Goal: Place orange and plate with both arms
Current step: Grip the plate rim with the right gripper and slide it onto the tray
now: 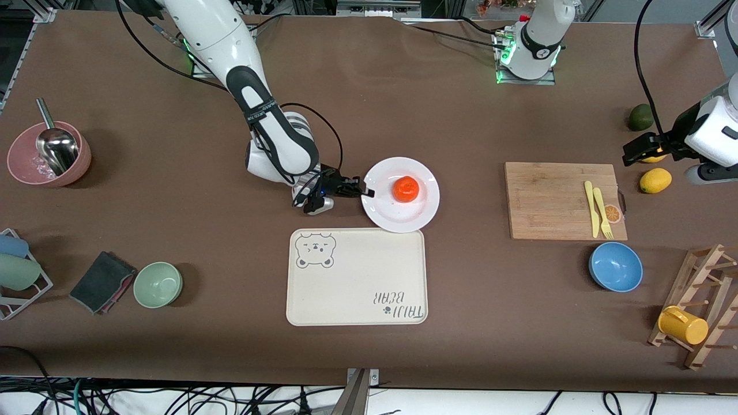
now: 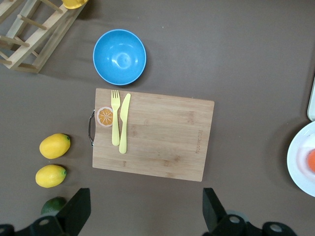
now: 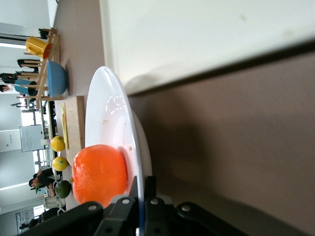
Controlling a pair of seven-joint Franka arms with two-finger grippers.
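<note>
The orange (image 1: 406, 188) lies on the white plate (image 1: 424, 214) at the table's middle, just beside the cream bear tray. My right gripper (image 1: 367, 192) is shut on the plate's rim at the edge toward the right arm's end. In the right wrist view the fingers (image 3: 134, 191) pinch the plate's rim (image 3: 113, 113) with the orange (image 3: 98, 173) right beside them. My left gripper (image 1: 634, 151) is open and empty, up over the table near the lemons; its fingers (image 2: 78, 209) stand wide apart. The plate's edge (image 2: 298, 162) also shows in the left wrist view.
A cream bear tray (image 1: 357, 288) lies nearer the camera than the plate. A wooden cutting board (image 1: 559, 202) holds a yellow fork and knife. A blue bowl (image 1: 615, 266), lemon (image 1: 655, 180), dark green fruit (image 1: 640, 117), mug rack (image 1: 700, 311), green bowl (image 1: 158, 284) and pink bowl (image 1: 23, 164) surround.
</note>
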